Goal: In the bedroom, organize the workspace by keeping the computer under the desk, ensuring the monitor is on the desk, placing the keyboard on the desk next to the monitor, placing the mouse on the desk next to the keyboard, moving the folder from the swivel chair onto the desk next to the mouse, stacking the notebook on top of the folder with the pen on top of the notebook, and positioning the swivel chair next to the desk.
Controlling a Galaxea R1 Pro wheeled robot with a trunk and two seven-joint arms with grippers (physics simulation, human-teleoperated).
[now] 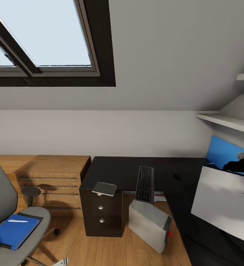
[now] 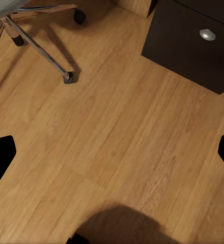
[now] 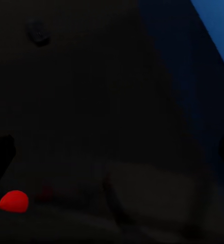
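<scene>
Keyboard (image 1: 145, 183) and notebook (image 1: 104, 188) on desk (image 1: 118, 170); computer (image 1: 149, 225) tilted on floor (image 2: 117, 142) beneath. Folder (image 1: 12, 231) with pen (image 1: 17, 221) on swivel chair (image 1: 3, 207). Left gripper (image 2: 114, 152) spread open above floor; right gripper open too.

We are in an attic bedroom fitted out as a home office: a sloped grey ceiling carries a dark-framed skylight (image 1: 44, 37) above a light wood plank floor (image 2: 117, 142). We see a glossy black L-shaped tabletop (image 1: 114, 171) with a keyboard (image 1: 145, 183), a grey swivel chair (image 1: 3, 207) at near left, low wooden cabinets (image 1: 53, 177) and white wall shelves (image 1: 225, 122) at right.
</scene>
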